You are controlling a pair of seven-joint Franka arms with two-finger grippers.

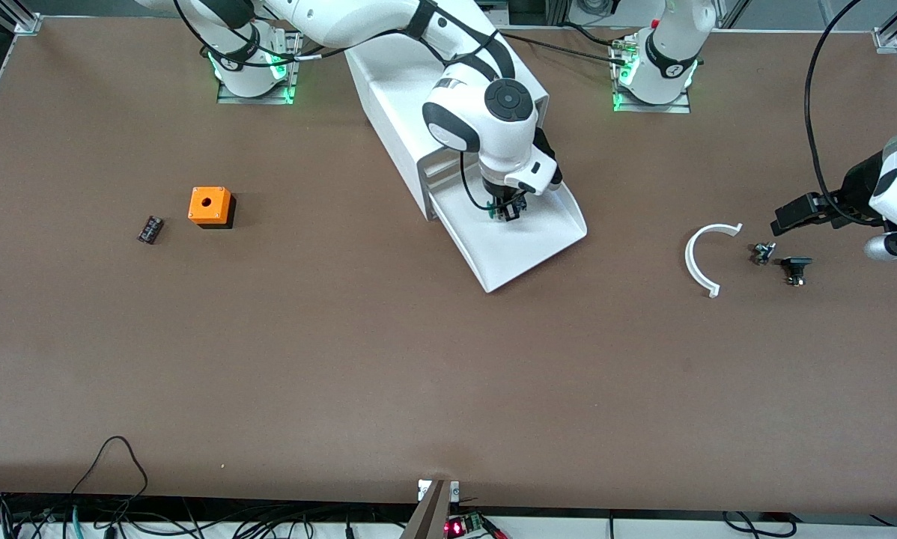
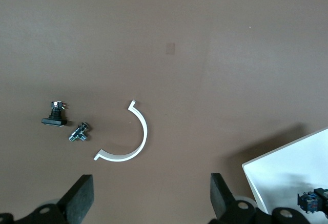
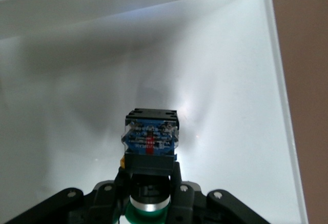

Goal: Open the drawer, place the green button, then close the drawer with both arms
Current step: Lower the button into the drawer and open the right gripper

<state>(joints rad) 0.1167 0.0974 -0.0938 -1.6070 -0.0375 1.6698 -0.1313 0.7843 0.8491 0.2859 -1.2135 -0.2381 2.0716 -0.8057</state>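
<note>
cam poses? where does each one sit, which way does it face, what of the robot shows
Front: high, across the table, facing both arms; drawer open, right gripper over it.
Left wrist: looks down on table, white arc, two small parts; left gripper open at the frame edge.
Right wrist: looks into the drawer; right gripper holds the button.
Shared: drawer in all three; arc in front and left wrist.

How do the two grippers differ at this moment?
The right gripper is shut on the button over the open drawer; the left gripper is open and holds nothing. The right gripper points down into the drawer; the left gripper hangs over bare table beside the white curved piece. Both are black and two-fingered.
</note>
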